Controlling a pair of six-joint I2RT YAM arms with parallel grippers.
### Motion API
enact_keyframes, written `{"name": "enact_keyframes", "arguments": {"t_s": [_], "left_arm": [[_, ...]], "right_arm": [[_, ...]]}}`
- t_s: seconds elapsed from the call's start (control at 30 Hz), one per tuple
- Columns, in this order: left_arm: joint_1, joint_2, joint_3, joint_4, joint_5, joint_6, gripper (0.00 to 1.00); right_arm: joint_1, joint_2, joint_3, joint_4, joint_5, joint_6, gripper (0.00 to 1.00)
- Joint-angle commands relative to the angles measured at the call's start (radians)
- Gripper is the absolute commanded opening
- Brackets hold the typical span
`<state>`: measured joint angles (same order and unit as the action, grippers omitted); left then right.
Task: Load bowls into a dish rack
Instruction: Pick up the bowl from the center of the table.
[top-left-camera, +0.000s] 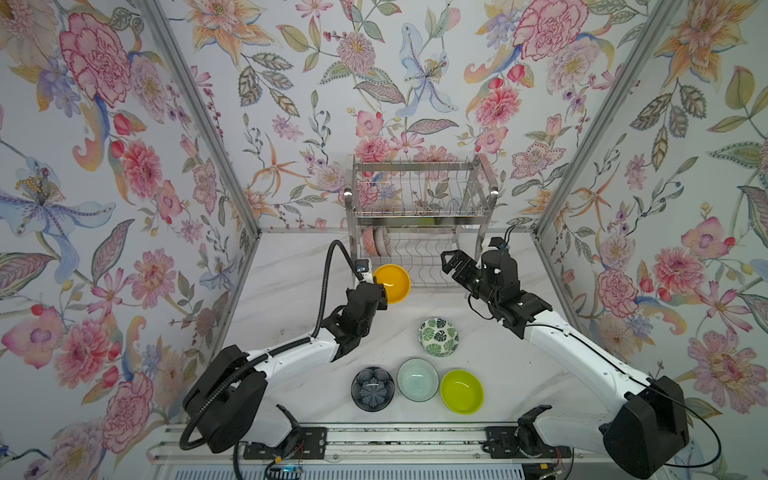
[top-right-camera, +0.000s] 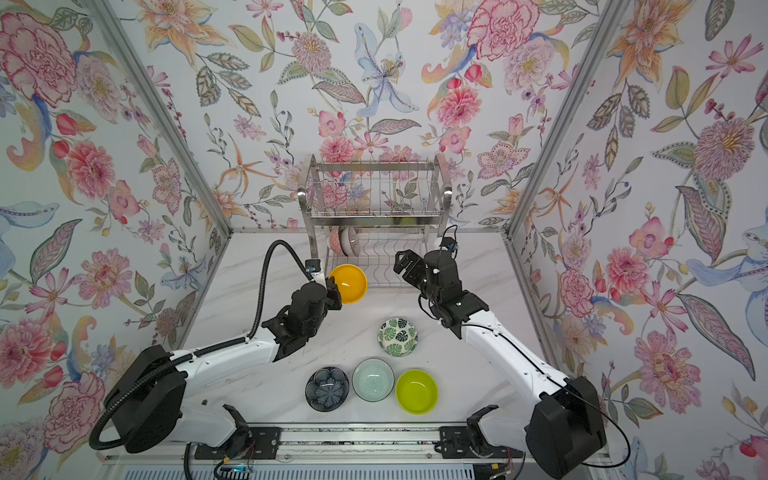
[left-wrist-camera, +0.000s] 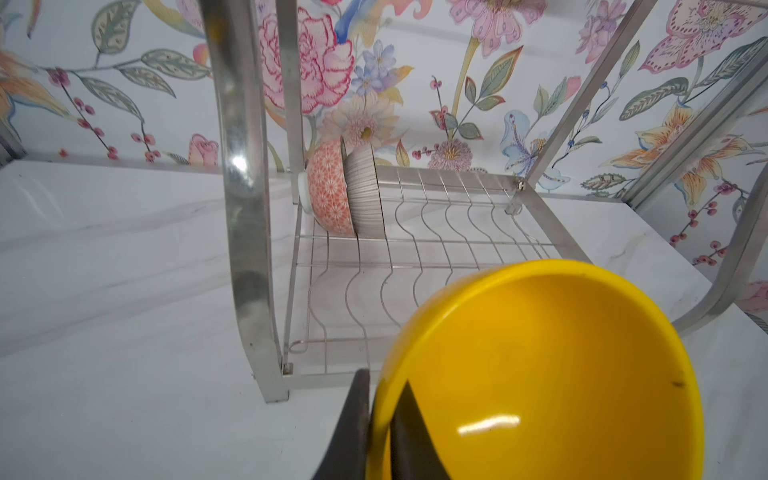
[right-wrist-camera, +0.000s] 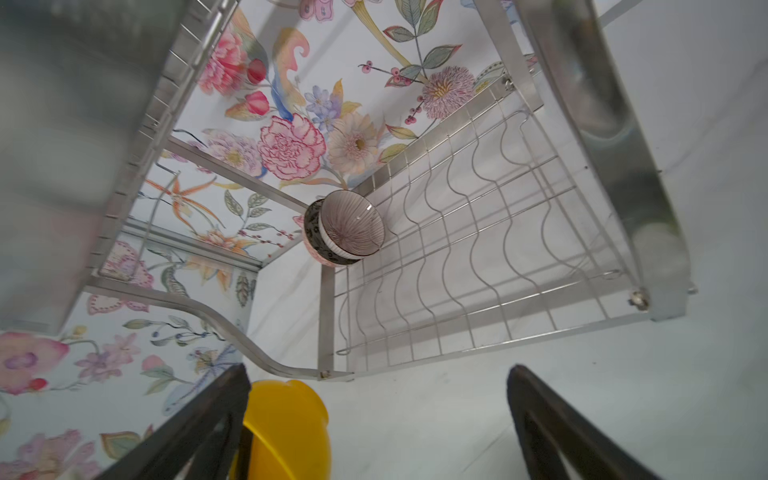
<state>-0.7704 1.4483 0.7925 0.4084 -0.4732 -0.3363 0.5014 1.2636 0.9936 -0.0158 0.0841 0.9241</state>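
Delivery is the step in hand, I'd say. On the left, the left gripper (top-left-camera: 379, 287) is clamped on the rim of the yellow bowl (top-left-camera: 392, 283), one finger inside and one outside. The bowl is tilted, right at the front edge of the rack (top-left-camera: 419, 208), low by the bottom tier. Deep at that tier's left end, the patterned bowl (left-wrist-camera: 330, 195) and ribbed bowl (left-wrist-camera: 365, 199) stand on edge, touching. The wavy slots beside them are free.

The next move looks like a handover, carrying the bowl right to the open right gripper so that one can close on it. Only then should the left gripper let go, and mind the rack's front leg!

Moving right, the right gripper (top-left-camera: 451, 259) hangs spread wide and empty before the rack's right half.

Waiting on the table (top-left-camera: 291, 299), left to right: dark bowl (top-left-camera: 372, 388), mint bowl (top-left-camera: 417, 379), leaf bowl (top-left-camera: 439, 336), lime bowl (top-left-camera: 462, 391).
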Motion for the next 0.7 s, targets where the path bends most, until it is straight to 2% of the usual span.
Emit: {"name": "enact_keyframes", "arguments": {"t_s": [0.0,0.13,0.27,0.47,0.67], "left_arm": [[-0.038,0.057,0.025,0.288,-0.185,0.17,0.0],[-0.074,0.164,0.05,0.47,-0.272,0.343,0.0],[-0.093,0.225,0.061,0.558,-0.294,0.435,0.0],[-0.112,0.276,0.035,0.653,-0.281,0.502,0.0],[-0.116,0.296,0.023,0.67,-0.229,0.537,0.0]], "right_arm": [[-0.003,-0.018,0.011,0.088,-0.073,0.195,0.99],[-0.004,-0.023,-0.025,0.173,-0.087,0.364,0.98],[-0.003,-0.023,-0.092,0.27,-0.092,0.53,0.99],[0.005,0.008,-0.172,0.416,-0.097,0.713,0.99],[0.023,0.043,-0.173,0.476,-0.085,0.825,0.99]]}}
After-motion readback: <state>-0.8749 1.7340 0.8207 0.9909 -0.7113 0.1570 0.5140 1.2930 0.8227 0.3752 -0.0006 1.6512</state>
